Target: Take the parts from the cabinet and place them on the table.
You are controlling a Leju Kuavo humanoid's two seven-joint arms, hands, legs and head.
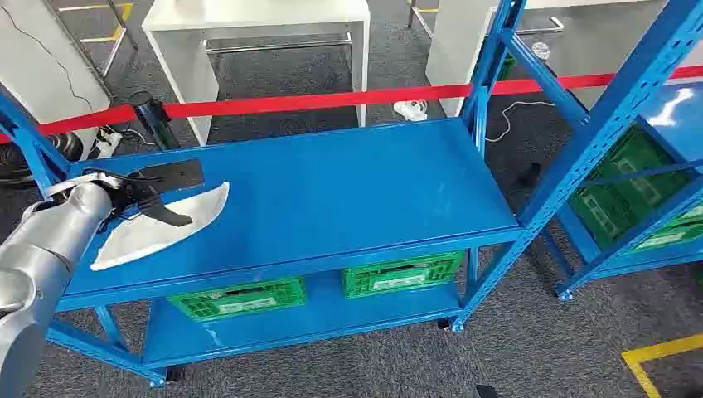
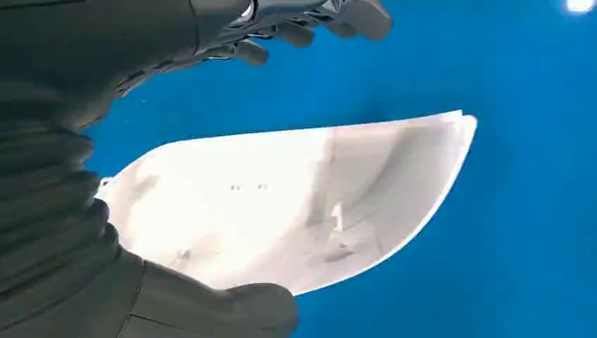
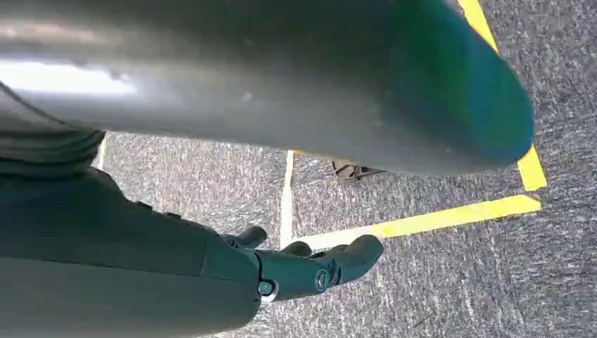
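Here, at left of the frame, the left hand (image 1: 137, 199) hovers, fingers spread, over the white part (image 1: 157, 228) lying flat on the blue surface (image 1: 348, 182), apparently poised to grasp or just releasing; the right hand (image 3: 310, 264) hangs empty, fingers loosely extended.

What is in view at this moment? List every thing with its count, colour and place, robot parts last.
white part: one, white curved shell, lying on the left end of the rack's top shelf
blue rack: one, in front of the robot; a second blue rack stands to its right
green crates: two on the lower shelf, more in the right rack
red tape: one strip, stretched behind the rack
white tables: at least two, beyond the tape
left hand: over the white part, fingers spread
right hand: hanging over grey carpet, holding nothing
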